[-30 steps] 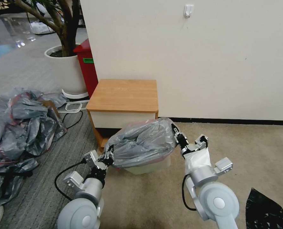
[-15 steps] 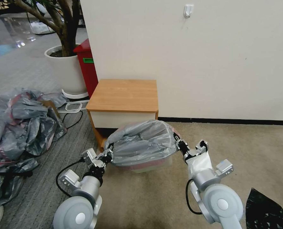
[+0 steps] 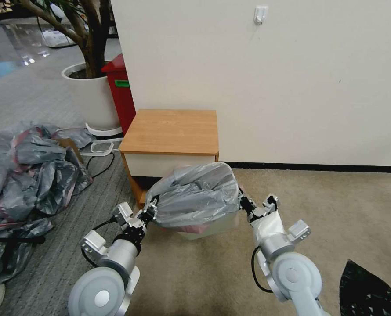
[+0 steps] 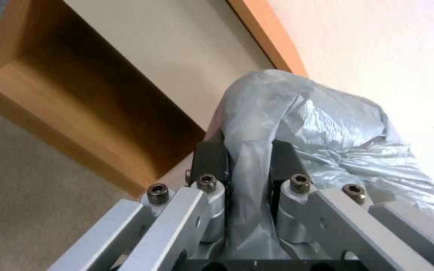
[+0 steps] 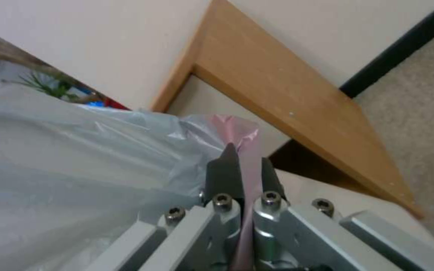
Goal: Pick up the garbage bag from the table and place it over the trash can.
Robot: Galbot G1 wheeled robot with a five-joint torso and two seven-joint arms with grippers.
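Two grippers are seen, the left gripper (image 3: 153,212) and the right gripper (image 3: 241,202). One garbage bag (image 3: 195,195) is counted, one trash can (image 3: 213,226) and one table (image 3: 171,131). One heap of grey bags (image 3: 26,175), one red bin (image 3: 121,90), one potted tree (image 3: 90,87) and one black bag (image 3: 369,292) are counted.

Greys, pinks and wood tones in front of me

I'm seeing the garbage bag (image 3: 195,195) showing translucent silver-grey with a pinkish rim, over the cream-beige trash can (image 3: 213,227). The table (image 3: 171,131) is showing a light-brown wood-grain top with a white drawer front. My left gripper (image 3: 151,213) and right gripper (image 3: 243,202) are showing black fingers on silver-grey metal arms. The heap of bags (image 3: 24,171) is showing grey streaked with pink; the tall bin (image 3: 118,87) is glowing red with a green label; the carpet (image 3: 336,210) is looking beige, the wall (image 3: 270,79) off-white.
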